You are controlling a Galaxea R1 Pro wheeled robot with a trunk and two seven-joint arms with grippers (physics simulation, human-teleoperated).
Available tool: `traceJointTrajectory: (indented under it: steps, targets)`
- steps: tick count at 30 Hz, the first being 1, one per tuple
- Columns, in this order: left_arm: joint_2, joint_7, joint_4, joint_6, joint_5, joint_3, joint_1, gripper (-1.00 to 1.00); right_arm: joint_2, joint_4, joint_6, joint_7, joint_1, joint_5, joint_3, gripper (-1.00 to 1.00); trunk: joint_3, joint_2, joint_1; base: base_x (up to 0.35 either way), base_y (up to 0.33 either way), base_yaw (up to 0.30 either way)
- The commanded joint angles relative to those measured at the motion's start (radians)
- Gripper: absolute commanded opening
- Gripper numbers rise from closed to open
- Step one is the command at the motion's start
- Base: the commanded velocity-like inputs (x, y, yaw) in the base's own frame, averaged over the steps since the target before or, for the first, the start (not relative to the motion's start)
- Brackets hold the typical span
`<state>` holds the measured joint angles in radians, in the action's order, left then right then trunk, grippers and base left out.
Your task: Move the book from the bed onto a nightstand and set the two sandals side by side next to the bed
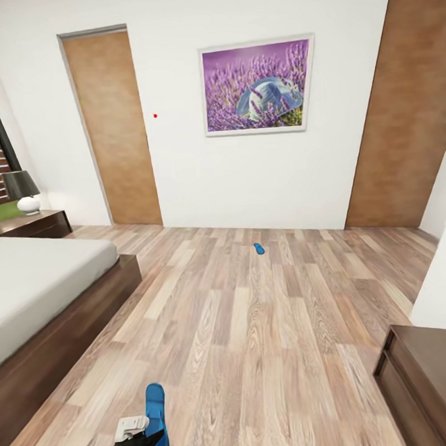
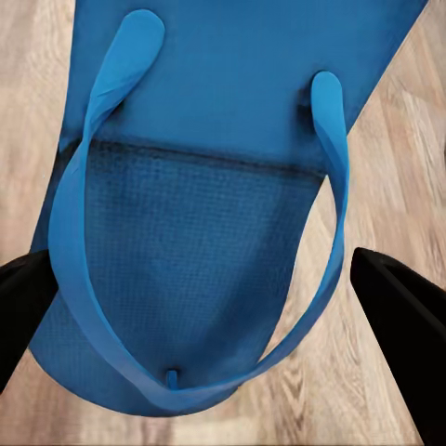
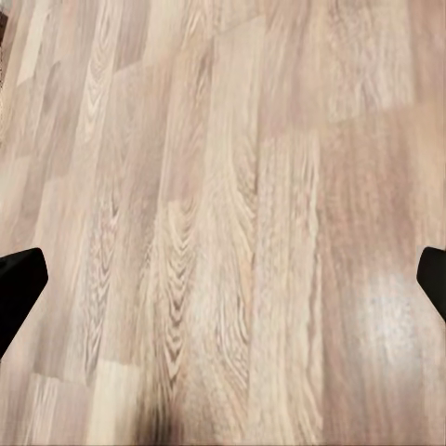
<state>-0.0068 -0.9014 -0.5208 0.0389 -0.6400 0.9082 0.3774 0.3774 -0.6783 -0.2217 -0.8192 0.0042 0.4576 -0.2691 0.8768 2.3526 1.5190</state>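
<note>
Now our left pincer [image 2: 223,307] stands apart around a blue sandal [image 2: 214,214], near the bed [image 1: 49,286]; our right pincer [image 3: 223,279] gapes over floor [image 3: 223,186]; another sandal [image 1: 259,248] lies far off.

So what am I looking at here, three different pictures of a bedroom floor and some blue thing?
It is a simulated two-armed robot on wheels, seen through its own cameras. The wide picture comes from its head: a low dark-wood bed with a grey mattress, a purple lavender picture, and a light wood-plank floor. One bright blue flip-flop sandal lies far off on that floor. The other two pictures come from cameras at its wrists. The left gripper has its black fingers on either side of the second blue sandal; whether they grip it I cannot tell. The right gripper is open over bare floor.
</note>
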Motion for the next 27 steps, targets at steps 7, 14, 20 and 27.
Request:
traceJointTrajectory:
  steps: [7, 14, 20, 27]
  targets:
    - [-0.002, -0.006, -0.001, 0.004, -0.004, 0.008, 0.002, -1.0, 0.0, -0.001, -0.01, -0.002, 0.0, 0.009, -0.001, 1.0, 0.001, 0.0, 0.0, 0.33, 0.0, 0.015]
    - [-0.001, -0.005, -0.001, 0.004, -0.004, 0.008, 0.002, -1.0, 0.0, -0.001, -0.01, -0.002, 0.0, 0.009, -0.001, 1.0, 0.001, 0.0, 0.0, 0.33, 0.0, 0.0]
    - [-0.001, -0.005, -0.001, 0.004, -0.004, 0.008, 0.002, -1.0, 0.0, -0.001, -0.01, -0.002, 0.0, 0.009, -0.001, 1.0, 0.001, 0.0, 0.0, 0.33, 0.0, 0.0]
    - [-0.002, -0.005, -0.001, 0.004, -0.004, 0.007, 0.002, -1.0, 0.0, 0.016, -0.011, 0.016, 0.0, 0.007, 0.002, 1.0, 0.001, 0.0, 0.0, 0.33, 0.0, 0.0]
